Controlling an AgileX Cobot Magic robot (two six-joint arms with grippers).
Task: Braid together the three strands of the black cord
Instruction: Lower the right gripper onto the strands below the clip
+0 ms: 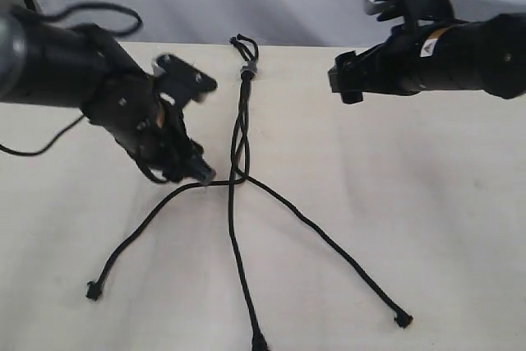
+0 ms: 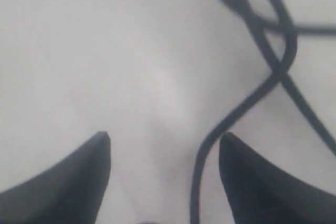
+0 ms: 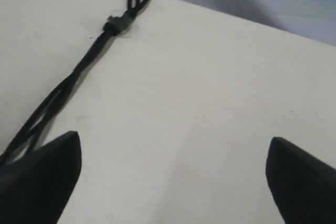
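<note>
Black cord [image 1: 243,92] is lying on the table [image 1: 427,228], its three strands [image 1: 235,228] loosely crossing just past the knot [image 1: 246,71], then fanning away from it. Braiding is seeming barely begun; next, an outer strand is needing pinching and carrying over the middle one. Left gripper [image 2: 165,140] is hovering past the knot, jaws parted around one strand, unclamped. Right gripper [image 3: 176,136] is gaping empty beside the knot.

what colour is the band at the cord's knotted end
The band is grey; best in right wrist view.
</note>
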